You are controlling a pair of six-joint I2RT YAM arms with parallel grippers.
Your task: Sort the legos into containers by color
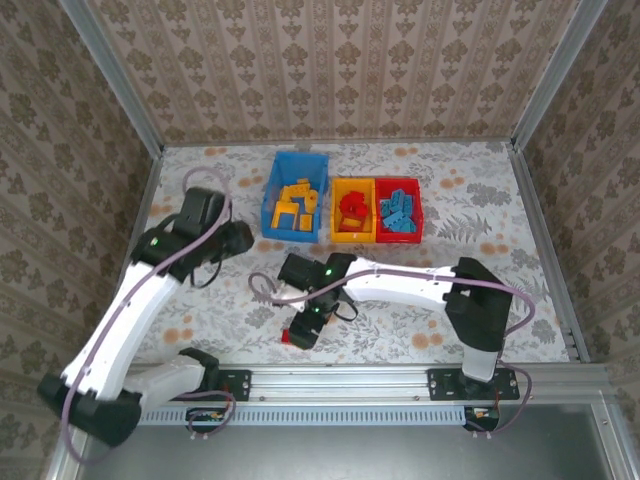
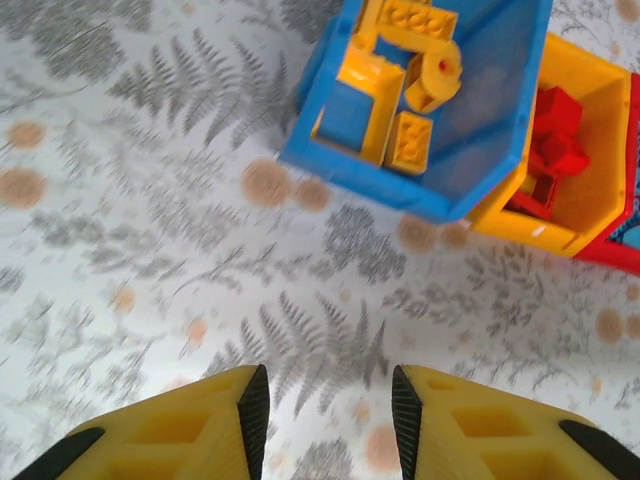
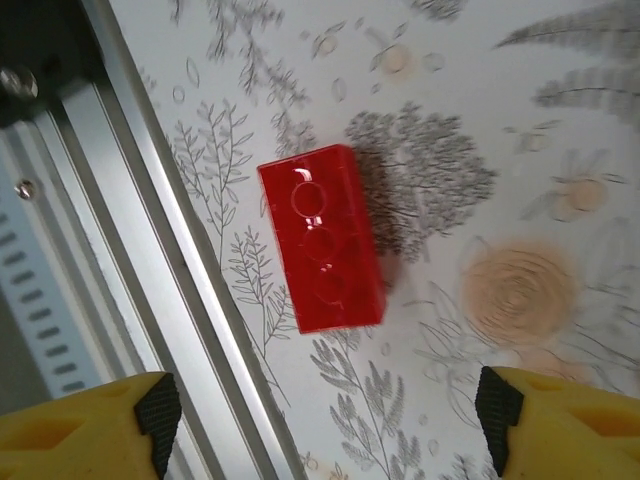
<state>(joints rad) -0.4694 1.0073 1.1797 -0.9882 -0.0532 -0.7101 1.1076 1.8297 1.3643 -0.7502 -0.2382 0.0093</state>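
R gripper (image 3: 325,412) is spread wide w/ nothing in it, hanging over a red brick (image 3: 320,240) that lies flat on the table (image 3: 520,90), studs up, clear of both fingers (image 3: 90,430). In the wrist view the brick is at 12 from the gap, long axis abt 11-to-5, w/ the rail (image 3: 130,200) close at its 9. From the top cam the brick sits at 6 of the table by the near edge, well apart from the bins at 12. L gripper (image 2: 325,415) is also open & empty, hovering over bare table w/ the blue bin (image 2: 480,120) at its 1. The bins touch in a row: blue bin has yellow bricks (image 2: 365,95), yellow bin (image 2: 600,100) has red ones (image 2: 555,150), red bin (image 2: 610,255) has blue ones (image 1: 397,213). Step in hand, I'd judge: pre-grasp on what looks like the last loose brick, so the job is nearly done. Next move calls for nudging toward 12 so the brick sits btwn the fingers, a small wrist twist to square up w/ its long sides, then down & close across the narrow width. Watch the rail-side finger, little room there. Then carry to 12; the other reds are in the yellow bin, so prob. there
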